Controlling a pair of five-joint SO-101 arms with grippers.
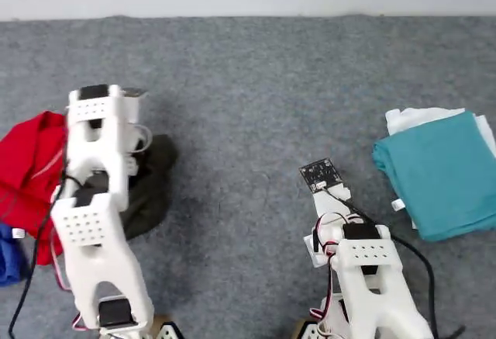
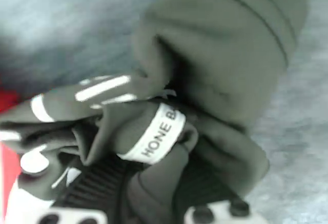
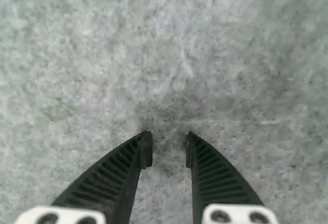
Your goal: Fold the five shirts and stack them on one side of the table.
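Teal shirt (image 1: 438, 172) lies folded on the white shirt (image 1: 422, 116) at one side of the worktop (image 1: 256, 83), but the red shirt (image 1: 31, 168), blue shirt (image 1: 9, 257) and dark shirt (image 1: 151, 191) look unfolded, with the left claw (image 2: 148, 162) clamped on the dark one and the right claw (image 3: 166, 149) apart.

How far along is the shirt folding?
Done: teal shirt lies folded on a folded white shirt on the right arm's side of the table. In hand: left gripper is shut on the bunched dark shirt. Left: that one, plus red shirt and blue shirt, heaped by the left arm. The right gripper hangs open over bare table.
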